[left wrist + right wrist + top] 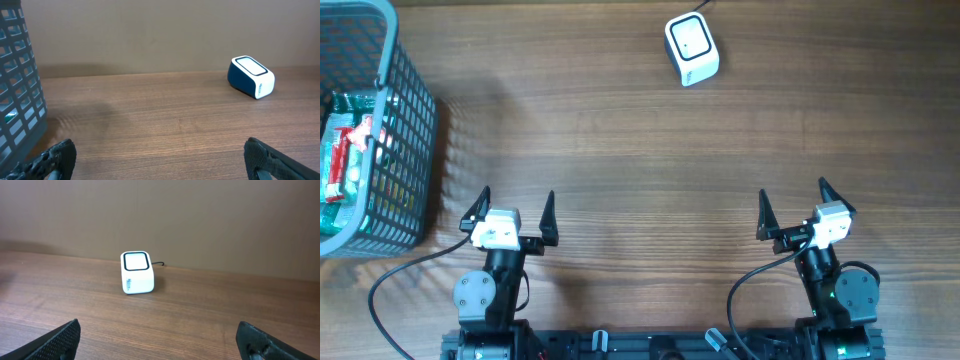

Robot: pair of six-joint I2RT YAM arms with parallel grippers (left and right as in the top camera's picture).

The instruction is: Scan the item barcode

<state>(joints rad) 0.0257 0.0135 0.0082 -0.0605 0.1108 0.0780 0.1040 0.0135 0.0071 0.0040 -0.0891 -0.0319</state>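
Packets (345,160): in the grey basket (410,130) at the table's (640,150) left edge, beyond the left fingers (548,218). Scanner (691,48): far edge, well apart. Left fingers and right fingers (763,215): spread wide, empty. Open wood between.

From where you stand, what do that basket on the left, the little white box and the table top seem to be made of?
Basket: likely moulded plastic, matte grey; thin square lattice walls under a smooth rim.
White box: seemingly hard plastic; smooth satin white shell, dark-framed window on top.
Table top: wood or wood-look laminate, matte brown with running grain; I cannot tell which.
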